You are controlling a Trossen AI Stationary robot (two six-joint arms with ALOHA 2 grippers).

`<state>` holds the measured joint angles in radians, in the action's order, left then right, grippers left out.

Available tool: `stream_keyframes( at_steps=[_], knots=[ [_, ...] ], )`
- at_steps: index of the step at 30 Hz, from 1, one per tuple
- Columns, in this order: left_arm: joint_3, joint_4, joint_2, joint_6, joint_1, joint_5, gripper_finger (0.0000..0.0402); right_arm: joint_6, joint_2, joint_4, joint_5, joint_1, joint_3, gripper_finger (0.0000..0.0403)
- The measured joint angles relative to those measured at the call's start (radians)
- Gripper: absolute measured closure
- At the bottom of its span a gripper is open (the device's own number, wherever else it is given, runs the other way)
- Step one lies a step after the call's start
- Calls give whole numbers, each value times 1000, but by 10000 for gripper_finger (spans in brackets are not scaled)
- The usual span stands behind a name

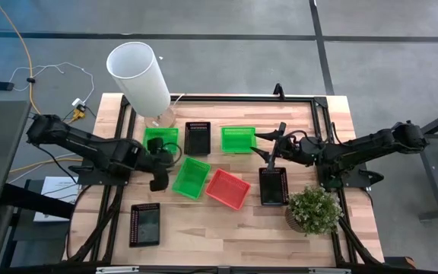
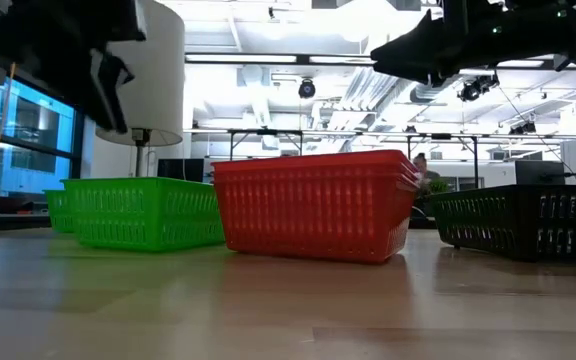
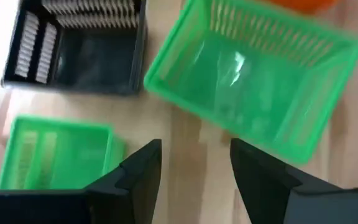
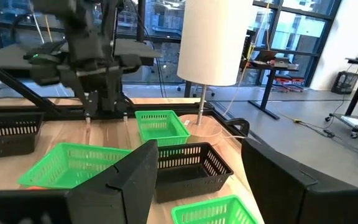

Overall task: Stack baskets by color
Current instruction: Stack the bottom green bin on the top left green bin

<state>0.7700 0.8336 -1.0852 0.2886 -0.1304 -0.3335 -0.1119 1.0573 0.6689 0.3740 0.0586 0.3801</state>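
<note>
Left gripper (image 1: 160, 172) hangs over the table's left-middle, fingers spread and holding nothing, poised beside the tilted green basket (image 1: 192, 177) near the centre. Close to that one on its right is the red basket (image 1: 228, 189), also set at an angle; from table height its rim looks layered, but how many are nested I cannot tell. Toward the far edge sits a row: a green basket (image 1: 161, 138) by the lamp base, then a black basket (image 1: 198, 138) just beside it, then another green basket (image 1: 239, 139). Right gripper (image 1: 269, 157) hovers right of centre, fingers parted and empty, just above the far end of the black basket (image 1: 273, 186) that lies near the potted plant (image 1: 313, 211). One more black basket (image 1: 144, 224) rests alone by the near-left corner, well apart from the rest. The tall white cylinder (image 1: 139, 76) leans over the far-left corner, crowding the green basket there. The plant stands close by the right-hand black basket's near end.
</note>
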Motion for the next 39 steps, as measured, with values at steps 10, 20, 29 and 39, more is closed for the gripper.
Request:
stream_keyframes(
  at_steps=[10,20,29,39],
  knots=[
    [1,148,-189,9,102,-158,222,10,0,0,-8,0,0,182],
    [0,142,-241,-83,177,-149,222,8,0,-1,-8,0,0,182],
    [4,129,-241,-83,194,-51,222,8,0,-3,-7,0,0,182],
    [125,33,-157,166,111,83,222,8,0,0,-7,0,0,182]
  ],
)
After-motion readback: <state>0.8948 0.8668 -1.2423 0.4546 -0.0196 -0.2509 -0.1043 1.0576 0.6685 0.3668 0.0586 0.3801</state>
